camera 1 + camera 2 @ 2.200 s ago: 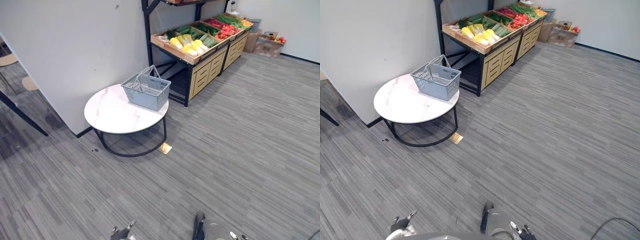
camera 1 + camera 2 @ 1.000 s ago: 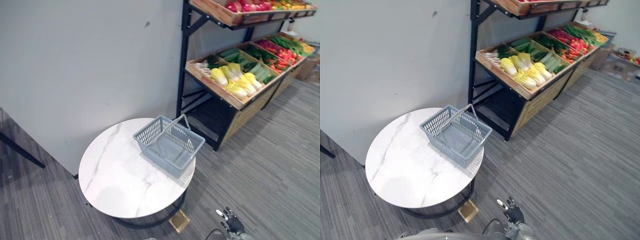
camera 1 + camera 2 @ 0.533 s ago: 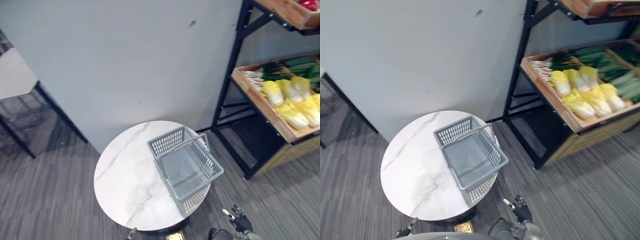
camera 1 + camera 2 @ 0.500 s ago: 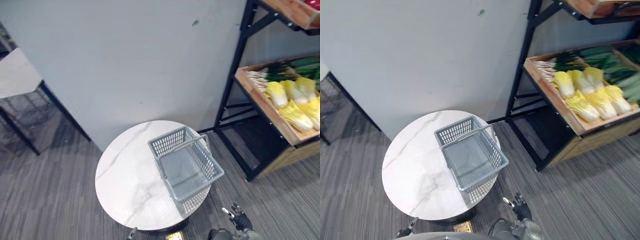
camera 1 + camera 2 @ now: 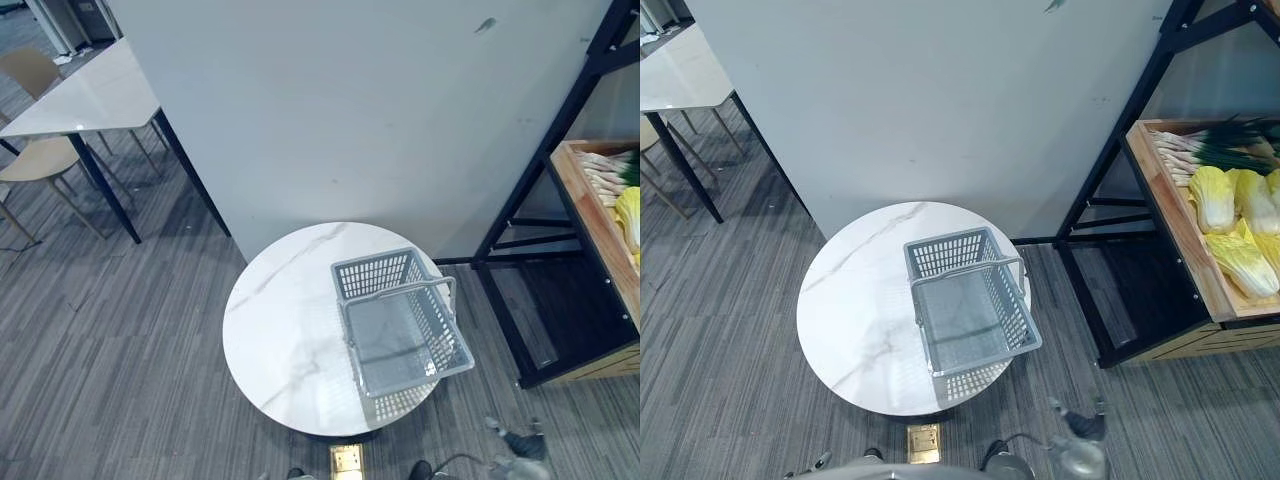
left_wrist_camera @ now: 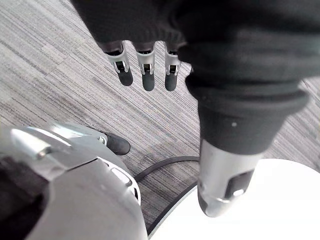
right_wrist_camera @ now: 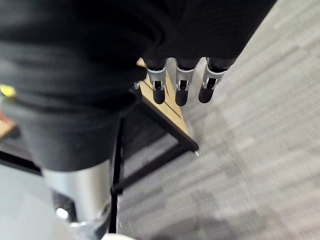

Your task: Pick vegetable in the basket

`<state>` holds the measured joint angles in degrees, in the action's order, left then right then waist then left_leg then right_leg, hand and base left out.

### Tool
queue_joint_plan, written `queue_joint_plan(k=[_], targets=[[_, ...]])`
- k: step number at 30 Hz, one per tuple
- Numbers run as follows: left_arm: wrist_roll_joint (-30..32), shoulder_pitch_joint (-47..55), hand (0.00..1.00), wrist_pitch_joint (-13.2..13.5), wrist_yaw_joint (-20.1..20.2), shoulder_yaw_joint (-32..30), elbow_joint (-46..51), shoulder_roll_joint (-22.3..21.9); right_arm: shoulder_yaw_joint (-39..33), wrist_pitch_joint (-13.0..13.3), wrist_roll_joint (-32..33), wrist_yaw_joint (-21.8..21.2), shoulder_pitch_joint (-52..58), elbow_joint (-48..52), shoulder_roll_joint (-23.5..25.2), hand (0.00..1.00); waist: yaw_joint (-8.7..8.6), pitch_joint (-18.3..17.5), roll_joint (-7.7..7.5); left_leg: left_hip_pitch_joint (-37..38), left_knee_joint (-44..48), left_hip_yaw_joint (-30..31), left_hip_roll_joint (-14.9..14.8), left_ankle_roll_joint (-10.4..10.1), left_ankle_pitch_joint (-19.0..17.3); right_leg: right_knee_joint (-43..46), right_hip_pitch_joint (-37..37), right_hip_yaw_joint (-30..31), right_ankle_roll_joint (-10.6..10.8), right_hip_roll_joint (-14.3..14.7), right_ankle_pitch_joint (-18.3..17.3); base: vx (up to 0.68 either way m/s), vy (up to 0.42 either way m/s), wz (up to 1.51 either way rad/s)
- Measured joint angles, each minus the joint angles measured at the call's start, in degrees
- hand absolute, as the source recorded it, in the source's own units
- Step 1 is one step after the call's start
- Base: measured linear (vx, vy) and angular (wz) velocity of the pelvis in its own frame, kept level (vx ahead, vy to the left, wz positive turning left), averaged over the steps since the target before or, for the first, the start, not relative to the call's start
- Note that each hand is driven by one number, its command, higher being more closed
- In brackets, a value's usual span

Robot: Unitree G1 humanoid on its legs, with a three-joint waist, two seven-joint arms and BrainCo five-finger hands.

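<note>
**Basket empty; vegetables on the shelf**

Left hand (image 6: 147,75): fingers straight, holding nothing. Round white counter (image 5: 280,330), centre frame. Grey basket (image 5: 405,325) on its right half, empty. Cabbages (image 5: 1213,197) in shelf crate (image 5: 1168,215), right edge. Right hand (image 7: 181,85): fingers loose, empty. Advice: close on the shelf before reaching. No legible writing.

Basket (image 5: 970,310) sits on the right half of the round worktop (image 5: 855,310), wall (image 5: 940,100) behind. Produce shelf (image 5: 1175,215) stands right of the worktop, cabbages (image 5: 1215,200) on it. Dining table (image 5: 95,90) far left.
</note>
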<state>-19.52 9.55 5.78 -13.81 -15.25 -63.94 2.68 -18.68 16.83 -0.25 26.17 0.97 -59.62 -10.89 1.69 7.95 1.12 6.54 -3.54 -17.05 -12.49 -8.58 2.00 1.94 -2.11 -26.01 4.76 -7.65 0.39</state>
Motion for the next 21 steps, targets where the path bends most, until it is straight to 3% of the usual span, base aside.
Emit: queue_joint_plan(k=[5, 8, 14, 18, 21], targets=[[0.7, 1.2, 0.0, -1.2, 1.8, 3.8, 0.1, 2.6, -3.5, -1.6, -6.7, 6.2, -4.3, 8.9, -8.3, 0.0, -0.2, -0.7, -1.22, 0.6, -1.9, -1.4, 1.0, 0.0, -0.1, 0.0, 1.6, 1.8, 0.3, -0.5, 1.0, -0.05, 0.052, -0.17], [0.7, 1.5, 0.0, -1.7, 2.6, 6.6, 0.1, 3.8, -0.8, -2.5, -11.5, 6.4, -6.2, 17.0, -12.0, 0.0, -0.24, -0.8, -1.61, 0.2, -1.9, -2.5, 1.2, 0.0, -0.1, 0.0, 3.0, 3.5, 0.5, -0.5, 1.5, -0.08, -0.001, -0.21], [0.6, 1.1, 0.0, -3.4, 2.8, 9.2, 2.0, 5.4, 15.1, -2.4, -24.2, -0.9, -11.1, 33.9, -20.4, 0.0, -1.59, -0.7, -1.97, -3.5, -2.1, -2.5, 1.4, 0.4, 0.2, 0.1, 7.0, 5.3, 0.8, -0.4, 2.1, -0.05, -0.01, -0.04], [0.6, 0.7, 0.0, -3.5, 2.8, 10.4, 2.9, 6.8, 26.3, 1.3, -27.4, -7.5, -18.0, 36.8, -28.1, 0.0, -0.73, 0.0, -2.79, -4.9, -1.9, -2.4, 1.7, 0.5, 0.8, 0.1, 8.5, 5.8, 0.3, -0.4, 3.0, 0.01, 0.001, 0.0], [0.6, 0.6, 0.0, -3.4, 2.9, 10.4, 3.3, 6.9, 30.3, 3.9, -27.4, -11.1, -21.7, 36.8, -31.5, 0.0, 0.2, 0.2, -2.94, -5.5, -1.9, -1.6, 1.9, 0.6, 0.9, -0.1, 8.9, 5.8, -0.2, -0.5, 3.6, 0.08, 0.008, 0.08]])
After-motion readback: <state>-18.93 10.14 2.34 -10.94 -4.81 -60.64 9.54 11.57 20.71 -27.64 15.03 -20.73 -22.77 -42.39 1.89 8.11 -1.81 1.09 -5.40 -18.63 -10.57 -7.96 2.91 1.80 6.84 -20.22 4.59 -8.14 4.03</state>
